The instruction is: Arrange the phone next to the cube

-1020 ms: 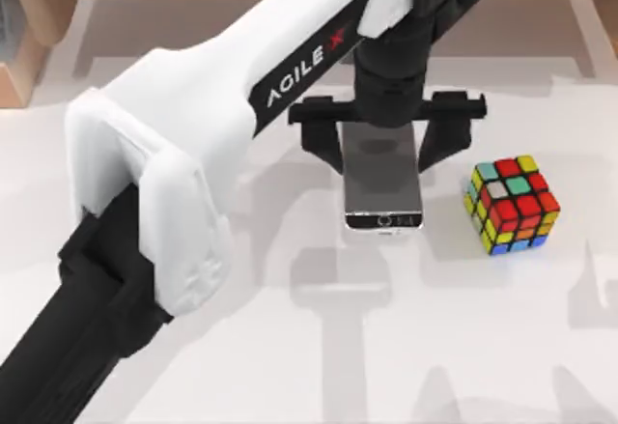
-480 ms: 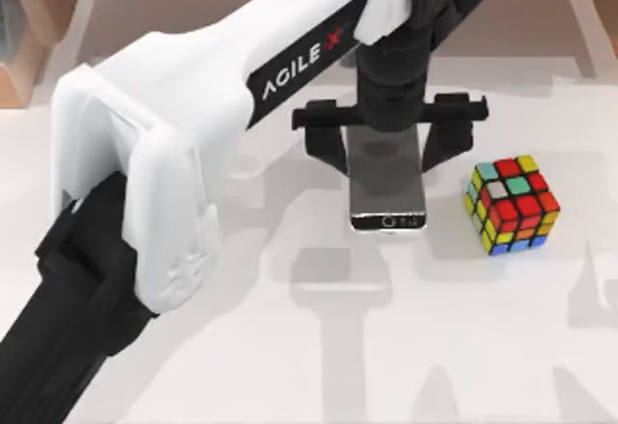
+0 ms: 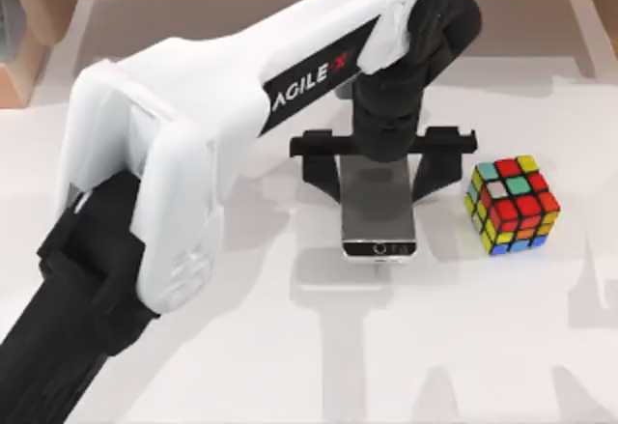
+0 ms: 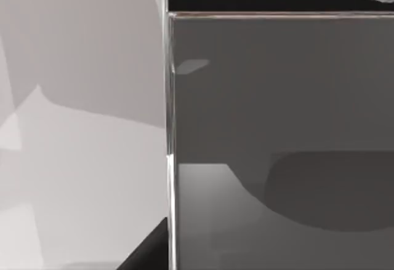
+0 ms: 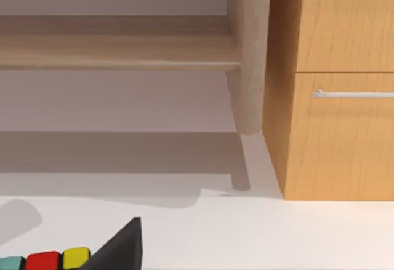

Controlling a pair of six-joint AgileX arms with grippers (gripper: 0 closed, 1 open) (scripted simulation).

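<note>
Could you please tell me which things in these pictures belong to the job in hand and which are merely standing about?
Job: phone, cube, left gripper straddling the phone.
Standing about: wooden cabinet, wooden table leg.

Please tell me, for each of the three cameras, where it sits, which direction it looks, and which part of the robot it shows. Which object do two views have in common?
Top view: above the table, looking down; the left arm's gripper straddles the phone, with the cube to its right.
Left wrist view: on the left wrist, close above the phone; a dark finger shows.
Right wrist view: low over the table, facing a wooden cabinet; the cube and a dark fingertip show.
Shared: phone and cube.
</note>
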